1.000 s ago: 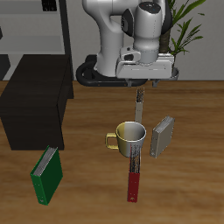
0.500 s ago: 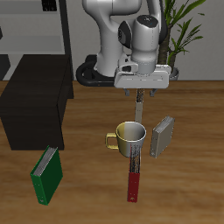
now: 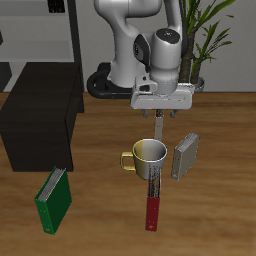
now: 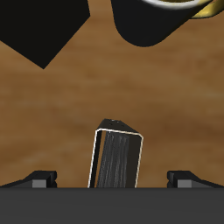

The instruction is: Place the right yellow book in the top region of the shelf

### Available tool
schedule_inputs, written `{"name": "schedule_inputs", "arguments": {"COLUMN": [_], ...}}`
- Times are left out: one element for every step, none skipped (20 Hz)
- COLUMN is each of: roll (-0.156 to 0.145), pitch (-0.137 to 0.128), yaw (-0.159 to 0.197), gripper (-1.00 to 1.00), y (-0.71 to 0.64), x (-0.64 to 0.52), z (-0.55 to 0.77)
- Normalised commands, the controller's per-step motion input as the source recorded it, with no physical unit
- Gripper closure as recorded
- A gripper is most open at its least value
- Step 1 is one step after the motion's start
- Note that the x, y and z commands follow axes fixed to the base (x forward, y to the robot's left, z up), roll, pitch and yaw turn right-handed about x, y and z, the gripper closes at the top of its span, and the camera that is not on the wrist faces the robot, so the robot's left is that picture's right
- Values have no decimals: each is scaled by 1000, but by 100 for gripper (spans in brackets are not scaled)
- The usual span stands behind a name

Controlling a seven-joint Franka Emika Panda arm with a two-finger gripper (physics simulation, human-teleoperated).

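Note:
The right yellow book [image 3: 152, 195] is a thin tan book, on the table just behind the mug. My gripper [image 3: 160, 133] hangs open above its back end, close behind the mug, and holds nothing. In the wrist view the book [image 4: 118, 156] shows a dark face with pale edges, below and between my spread fingers [image 4: 39, 179], apart from them. The shelf [image 3: 40, 120] is the low black unit at the table's side, well away from my gripper.
A white and yellow mug [image 3: 148, 155] stands beside the book, and its rim [image 4: 166, 3] shows in the wrist view. A greyer book [image 3: 185, 155] stands upright beside the mug. A green book [image 3: 55, 198] leans near the shelf's front.
My hand has come down a little and shifted slightly toward the mug. The fingers stay open. The books and the mug have not moved.

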Motion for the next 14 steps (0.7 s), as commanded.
{"name": "schedule_inputs", "arguments": {"roll": [93,-99,11,85,-36,-5,26,-24,-51,14,-53,-20,-1,-30], "pitch": [-2,0,10,42,1,5,14,-2,-1,-7,-17,-4,-29,-25], "yaw": [75,6,-40,6,6,2,0,5,-2,4,21,-15,19,-16], "gripper": [-100,-100,100,100,100,100,100,100,100,100,100,100,100,100], "y": [193,-39,74,149,1,9,38,-44,-82,-1,-122,-52,-93,-106], "x": [-25,23,-17,11,62,-4,41,16,36,32,-15,10,-57,-52], "z": [-210,-146,-82,-202,-110,-22,-35,4,42,68,149,119,256,242]}}
